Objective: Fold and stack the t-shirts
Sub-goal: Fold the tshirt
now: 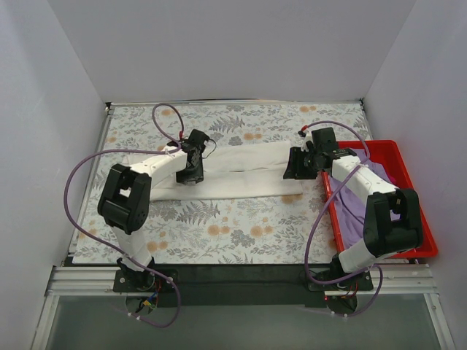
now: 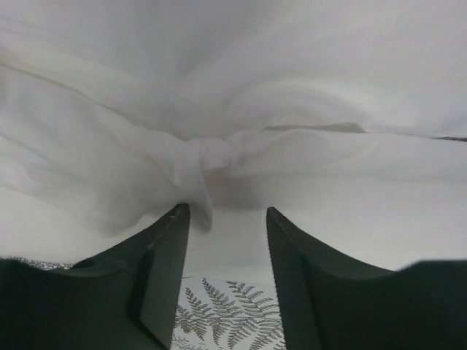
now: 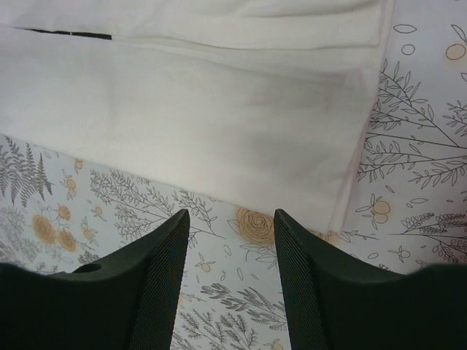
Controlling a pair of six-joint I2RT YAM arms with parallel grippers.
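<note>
2 t-shirts showed: 1 white t-shirt [image 1: 244, 171] lay as a long folded band across the desk [image 1: 219, 226], and 1 lavender t-shirt [image 1: 350, 208] sat in 1 red bin [image 1: 384, 144]. The left fingers [image 2: 157, 270] were spread at the white shirt's bunched fold. The right fingers [image 3: 164, 277] were spread near its other end, grasping nothing.

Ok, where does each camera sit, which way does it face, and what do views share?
Top external: above and behind the bases, looking down on tablecloth, white t-shirt, red bin with lavender t-shirt; left arm and right arm whole.
Left wrist: on the left arm, facing a bunched shirt fold past the open left gripper.
Right wrist: on the right arm, facing the shirt's flat edge past the open right gripper.
Shared: all three show the white t-shirt.
</note>
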